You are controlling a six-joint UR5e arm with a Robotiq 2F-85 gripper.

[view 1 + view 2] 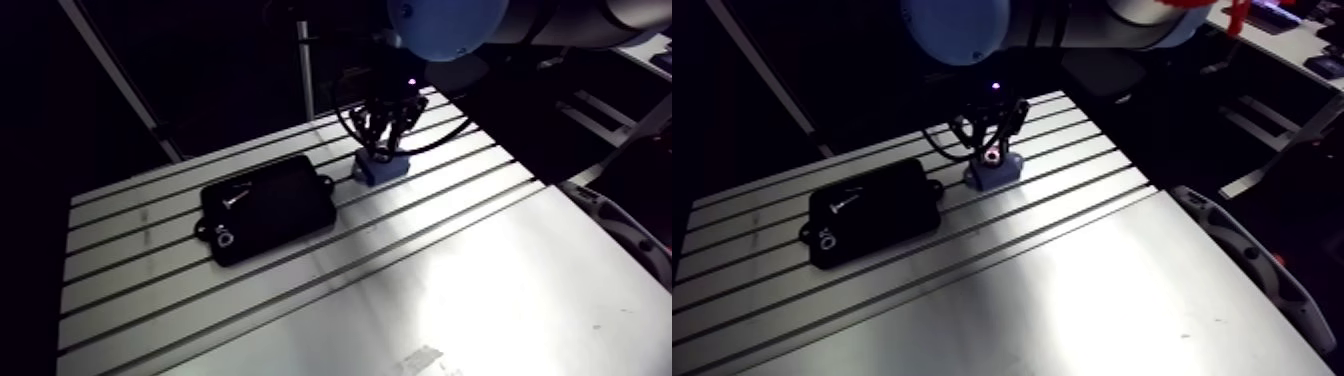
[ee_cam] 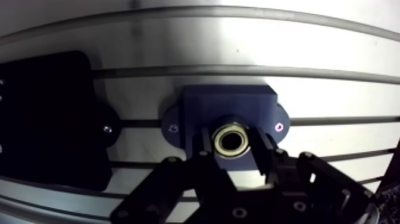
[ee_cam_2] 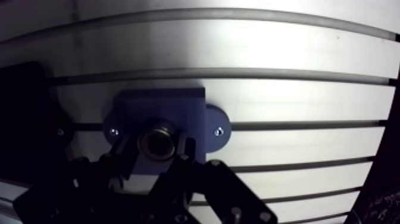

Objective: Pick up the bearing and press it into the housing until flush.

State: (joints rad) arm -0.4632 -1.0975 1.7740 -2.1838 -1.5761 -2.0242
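**Wrist view: bearing at the housing's bore, held by the gripper**

Wrist view shows the brass-coloured bearing (image 2: 229, 141) sitting in the round bore of the blue housing (image 2: 229, 101). Whether it is flush cannot be told. The gripper (image 2: 232, 149) is closed on the bearing, with one black finger (image 2: 262, 149) tight against each side of the ring.

The housing stands on the slotted aluminium table (image 1: 480, 290), with a rounded ear at each end, each carrying a small screw (image 2: 278, 126). Just beside it lies a black tray (image 1: 268, 205), apart from the housing. In the arm view the tray holds a few small metal parts, too small to name.
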